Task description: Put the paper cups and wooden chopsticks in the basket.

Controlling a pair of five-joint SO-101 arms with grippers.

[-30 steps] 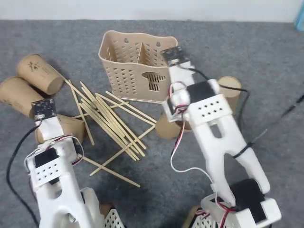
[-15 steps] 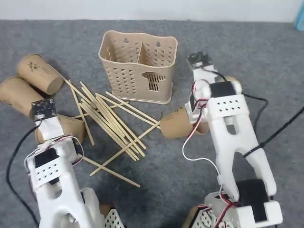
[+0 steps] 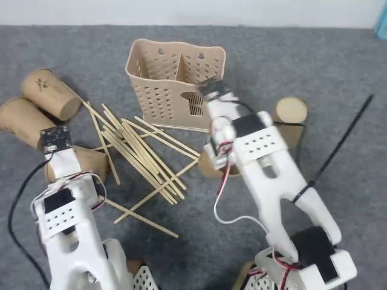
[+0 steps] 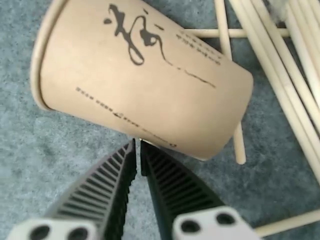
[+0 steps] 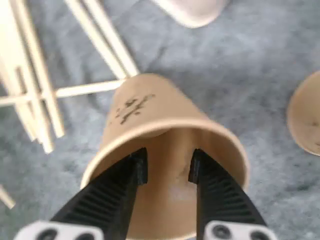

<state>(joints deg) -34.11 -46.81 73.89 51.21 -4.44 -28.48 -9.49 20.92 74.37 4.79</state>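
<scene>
Paper cups: five are on the grey carpet [image 3: 338, 60], and all are outside the basket [image 3: 175, 81].
Far-left cups [image 3: 51, 93]: two lie on their sides next to each other, well apart from the basket.
Left cup [image 4: 145, 85]: it lies on its side just left of the stick pile, under the left arm.
Middle cup [image 5: 135, 107]: it lies on its side near the basket's near right corner. Its open mouth faces the right arm.
Right cup [image 3: 290, 112]: it is on the carpet, on the right of the right arm.
Wooden chopsticks [image 3: 142, 154]: a messy pile on the carpet, between the left cup and the middle cup. One stick reaches up to the middle cup.
Basket: it stands up at the far middle, with a wall that splits it in two.
Left gripper [image 4: 136, 145]: its fingers are almost pressed together and hold nothing. The tips are right at the left cup's side.
Right gripper [image 5: 168, 155]: its fingers are spread apart, with the tips at the middle cup's mouth.
</scene>
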